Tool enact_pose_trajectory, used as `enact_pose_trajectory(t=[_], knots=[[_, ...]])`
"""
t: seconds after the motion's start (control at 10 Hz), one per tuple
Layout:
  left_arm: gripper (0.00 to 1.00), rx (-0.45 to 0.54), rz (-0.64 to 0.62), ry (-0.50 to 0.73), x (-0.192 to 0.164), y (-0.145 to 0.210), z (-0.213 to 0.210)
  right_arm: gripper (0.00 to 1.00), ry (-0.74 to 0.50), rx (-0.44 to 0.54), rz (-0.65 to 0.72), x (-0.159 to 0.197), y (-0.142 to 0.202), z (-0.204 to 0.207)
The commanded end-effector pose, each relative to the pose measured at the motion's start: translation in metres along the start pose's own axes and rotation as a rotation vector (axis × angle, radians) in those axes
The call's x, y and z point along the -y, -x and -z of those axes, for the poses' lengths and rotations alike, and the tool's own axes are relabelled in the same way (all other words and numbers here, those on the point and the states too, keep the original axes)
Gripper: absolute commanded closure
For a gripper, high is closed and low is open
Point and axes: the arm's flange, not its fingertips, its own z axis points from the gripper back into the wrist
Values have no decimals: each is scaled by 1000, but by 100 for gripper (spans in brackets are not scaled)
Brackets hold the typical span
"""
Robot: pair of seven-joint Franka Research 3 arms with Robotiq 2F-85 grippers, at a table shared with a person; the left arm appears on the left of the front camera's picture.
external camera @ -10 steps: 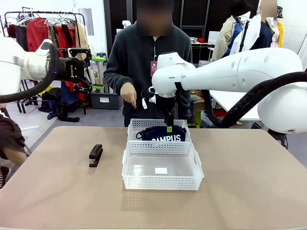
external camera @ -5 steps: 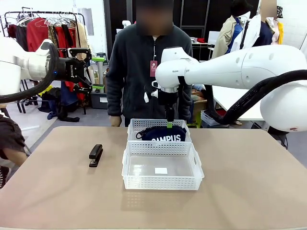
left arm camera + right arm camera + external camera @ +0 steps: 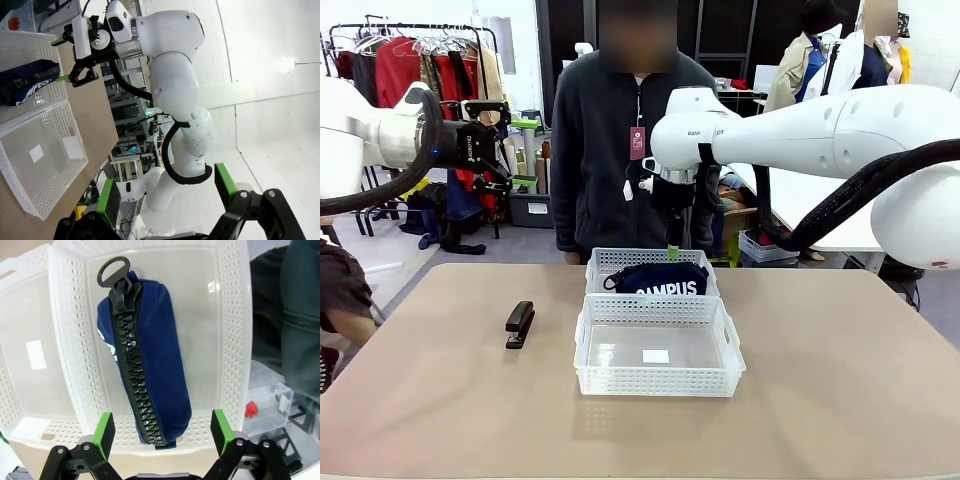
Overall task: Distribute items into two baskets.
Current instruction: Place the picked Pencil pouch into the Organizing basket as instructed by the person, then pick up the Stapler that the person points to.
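The navy CAMPUS pouch (image 3: 660,278) lies in the far basket (image 3: 610,258), zip side up in the right wrist view (image 3: 150,375). My right gripper (image 3: 672,240) hangs open straight above it, holding nothing, its green pads (image 3: 104,435) wide apart. The near basket (image 3: 655,380) holds nothing but a white sticker (image 3: 656,356) on its bottom. On the table to the left of the baskets lies the black stapler (image 3: 519,323). My left gripper (image 3: 525,152) is open, high up at the far left, well away from the stapler.
A person in a dark fleece (image 3: 620,130) stands close behind the far basket, arms down. The brown table (image 3: 840,380) is bare on its right and front. Clothes racks and other tables stand beyond.
My right gripper has risen off the pouch, which stays in the far basket. The person's hand, earlier pointing over the basket, has dropped to the side. The left arm has not moved.
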Motion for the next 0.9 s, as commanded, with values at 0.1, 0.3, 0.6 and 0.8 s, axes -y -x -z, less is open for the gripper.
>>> enact_pose_trajectory(t=[0.1,0.3,0.6,0.8], knots=[[0,6,4,0,2,0,-1,0,12,-18,-14,-1,-2,2],[0,6,4,0,2,0,-1,0,12,-18,-14,-1,-2,2],[0,6,4,0,2,0,-1,0,-149,87,163,-11,6,-29],[0,6,4,0,2,0,-1,0,-199,133,283,-18,20,-56]])
